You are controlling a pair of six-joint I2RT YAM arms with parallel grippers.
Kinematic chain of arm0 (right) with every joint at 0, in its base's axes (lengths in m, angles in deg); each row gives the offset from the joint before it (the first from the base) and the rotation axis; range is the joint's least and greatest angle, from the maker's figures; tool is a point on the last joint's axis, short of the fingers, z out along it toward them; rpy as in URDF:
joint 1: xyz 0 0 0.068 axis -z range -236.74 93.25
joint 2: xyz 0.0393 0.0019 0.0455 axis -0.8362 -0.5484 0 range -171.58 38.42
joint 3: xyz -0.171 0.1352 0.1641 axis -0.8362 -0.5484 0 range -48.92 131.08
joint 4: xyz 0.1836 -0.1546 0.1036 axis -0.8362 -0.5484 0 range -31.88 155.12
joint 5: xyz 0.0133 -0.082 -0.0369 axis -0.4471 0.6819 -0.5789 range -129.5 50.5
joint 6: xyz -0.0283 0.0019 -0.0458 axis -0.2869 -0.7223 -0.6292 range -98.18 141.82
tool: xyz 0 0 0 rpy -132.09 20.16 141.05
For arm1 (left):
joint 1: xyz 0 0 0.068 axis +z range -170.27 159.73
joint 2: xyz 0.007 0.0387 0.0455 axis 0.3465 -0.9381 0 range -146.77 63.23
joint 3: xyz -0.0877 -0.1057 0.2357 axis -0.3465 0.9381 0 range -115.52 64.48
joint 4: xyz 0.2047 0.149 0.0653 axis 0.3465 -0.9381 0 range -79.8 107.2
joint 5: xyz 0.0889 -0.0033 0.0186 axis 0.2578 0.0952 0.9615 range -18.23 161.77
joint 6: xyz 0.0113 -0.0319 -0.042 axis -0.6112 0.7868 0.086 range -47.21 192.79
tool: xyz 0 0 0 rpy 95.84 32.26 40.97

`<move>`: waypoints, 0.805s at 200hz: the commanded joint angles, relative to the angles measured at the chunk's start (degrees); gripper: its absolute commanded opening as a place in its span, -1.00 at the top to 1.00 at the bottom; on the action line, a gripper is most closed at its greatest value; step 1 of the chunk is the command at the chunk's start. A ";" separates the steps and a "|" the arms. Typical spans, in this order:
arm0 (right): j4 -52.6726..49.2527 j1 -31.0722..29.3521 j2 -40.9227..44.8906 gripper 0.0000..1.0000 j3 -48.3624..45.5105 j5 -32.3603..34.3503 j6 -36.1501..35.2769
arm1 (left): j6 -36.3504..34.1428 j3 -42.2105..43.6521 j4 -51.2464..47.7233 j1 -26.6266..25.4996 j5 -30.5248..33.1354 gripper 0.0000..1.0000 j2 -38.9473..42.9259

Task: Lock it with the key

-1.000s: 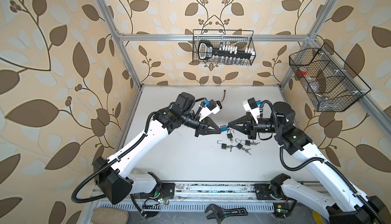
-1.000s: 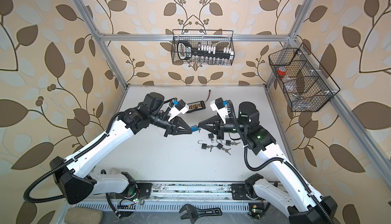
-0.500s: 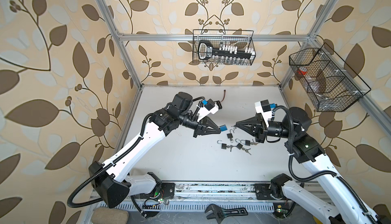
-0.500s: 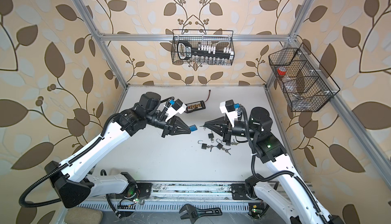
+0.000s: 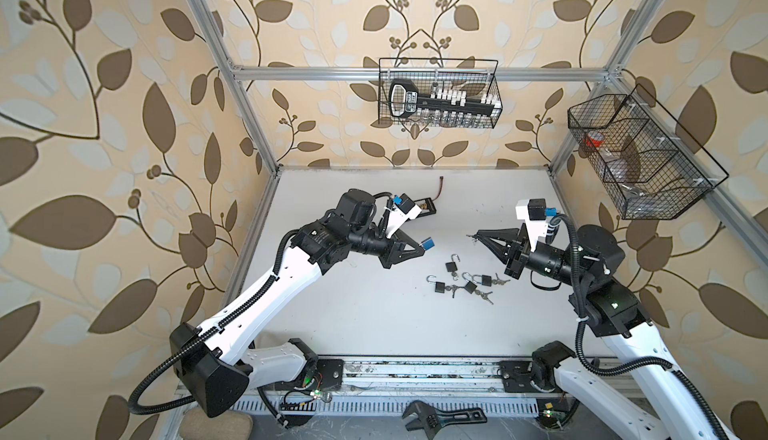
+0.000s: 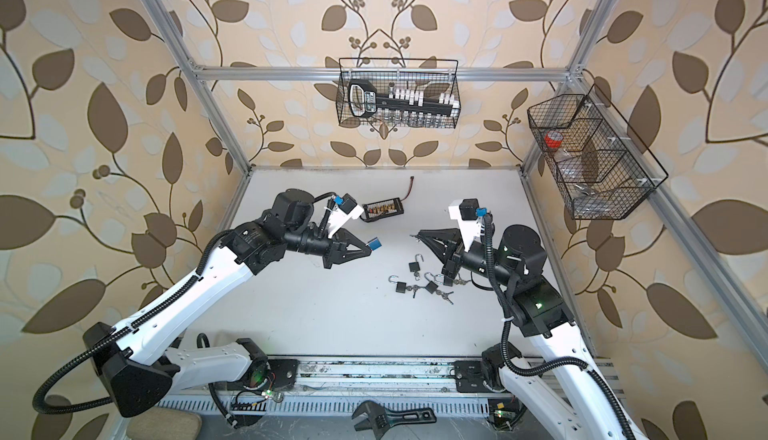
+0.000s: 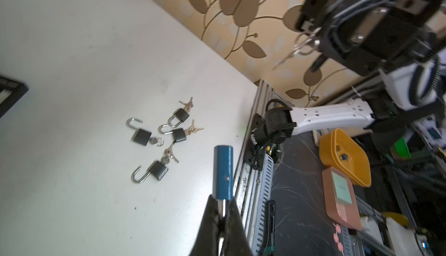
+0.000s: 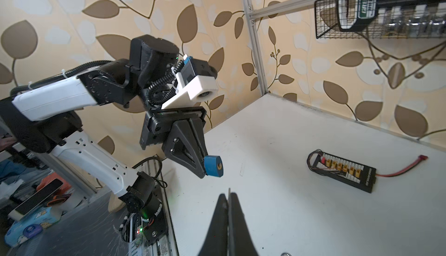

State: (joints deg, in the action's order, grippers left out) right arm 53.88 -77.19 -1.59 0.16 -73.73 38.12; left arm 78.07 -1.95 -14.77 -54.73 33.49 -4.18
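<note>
Front edge: an adjustable wrench (image 5: 440, 419) lies off the table (image 5: 374, 334), on the near side of the arm rail.

Mid-table, right of centre: four small black padlocks (image 7: 141, 136) in a loose cluster, shackles swung open, small keys lying against most of them.

Above the cluster both arms are raised off the surface, tips pointing at each other with a clear gap between.

Left gripper (image 7: 222, 200) — fingers pressed together on the metal shackle of the blue padlock (image 7: 223, 167). The body sticks out past the tips, keyhole end turned toward the right arm. I cannot tell whether the shackle is latched.

Right gripper (image 8: 228, 198) — closed, pinching the key (image 8: 228, 191), whose thin blade pokes out beyond the tips. In the left wrist view a key ring (image 7: 304, 43) hangs beside the fingers. Key and blue padlock are apart, not touching.

Further back: a black connector board (image 6: 380, 209) with a red lead, flat on the table behind the left gripper.

Back wall: a wire basket (image 5: 436, 60). A second basket (image 5: 660, 201) hangs on the right-hand frame.
</note>
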 commanded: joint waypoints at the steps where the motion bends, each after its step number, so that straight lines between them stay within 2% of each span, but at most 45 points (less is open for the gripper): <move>1: 3.48 0.20 0.62 1.00 -4.07 3.62 5.36 | 10.29 3.67 -1.65 0.10 12.88 1.00 5.78; 17: 4.71 0.19 0.21 1.00 -6.46 4.08 8.35 | 14.32 7.85 -2.31 0.17 16.83 1.00 9.04; 40: 5.89 -0.50 -0.65 1.00 -9.82 3.04 11.07 | 21.20 14.21 -0.80 0.16 18.97 1.00 13.21; 76: 6.30 -8.43 1.16 1.00 -14.57 11.17 12.09 | 32.59 23.46 5.87 0.17 23.04 1.00 18.07; 92: 6.62 -11.76 0.50 1.00 -15.66 14.59 12.05 | 35.30 26.61 9.30 0.31 24.52 1.00 18.44; 125: 7.63 -18.90 -3.94 1.00 -14.61 21.35 9.77 | 36.55 29.39 14.40 2.47 22.42 1.00 15.72; 161: 7.94 -27.25 -8.89 1.00 -10.68 27.47 8.05 | 35.05 30.30 16.02 9.78 14.99 1.00 11.36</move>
State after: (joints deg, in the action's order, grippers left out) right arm 60.24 -100.45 -8.95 -14.11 -52.93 47.89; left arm 112.69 28.39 -3.18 -49.07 53.66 9.30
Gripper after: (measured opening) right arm 0.047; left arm 0.050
